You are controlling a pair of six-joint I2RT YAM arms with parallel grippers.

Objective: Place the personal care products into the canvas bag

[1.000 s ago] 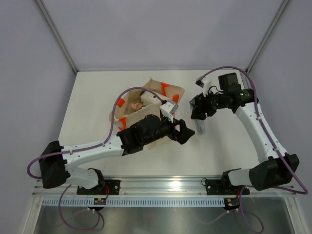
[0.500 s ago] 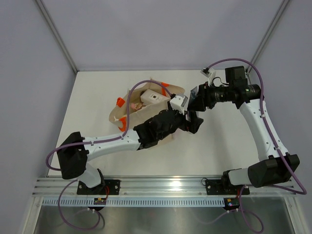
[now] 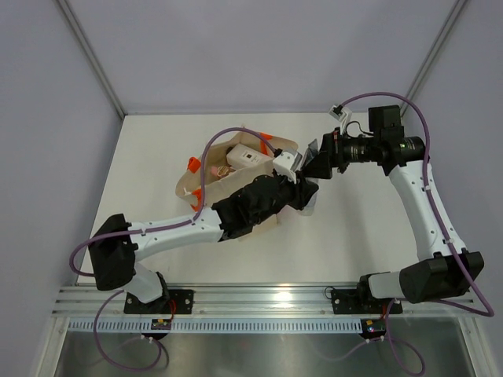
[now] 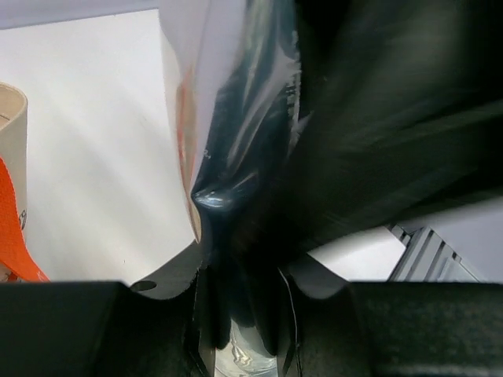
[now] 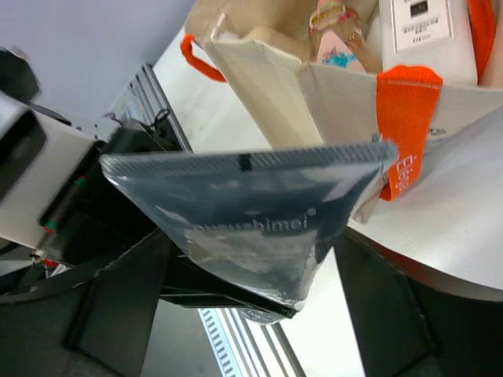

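Observation:
The silver tube [image 5: 251, 212], a flat crimped foil tube, hangs in the air just right of the canvas bag [image 3: 211, 185]. My left gripper [image 4: 244, 314] is shut on its lower end, the foil [image 4: 240, 126] pinched between the jaws. My right gripper [image 5: 251, 263] is open, its fingers [image 5: 118, 298] standing wide on either side of the tube without touching it. In the top view the two grippers meet at the bag's right side, left [image 3: 306, 194] below right [image 3: 316, 162]. A white flat bottle [image 3: 247, 157] and a pink bottle [image 3: 222, 169] lie inside the bag.
The bag's mouth is open, with orange handles [image 3: 192, 165] at its rim and one handle [image 5: 405, 118] near the tube. The left arm's body [image 3: 251, 206] lies across the bag's front edge. Grey walls enclose the white table [image 3: 157, 157].
My left gripper reached right to the tube and shut on it. My right gripper, which held the tube, carried it toward the bag and has opened.

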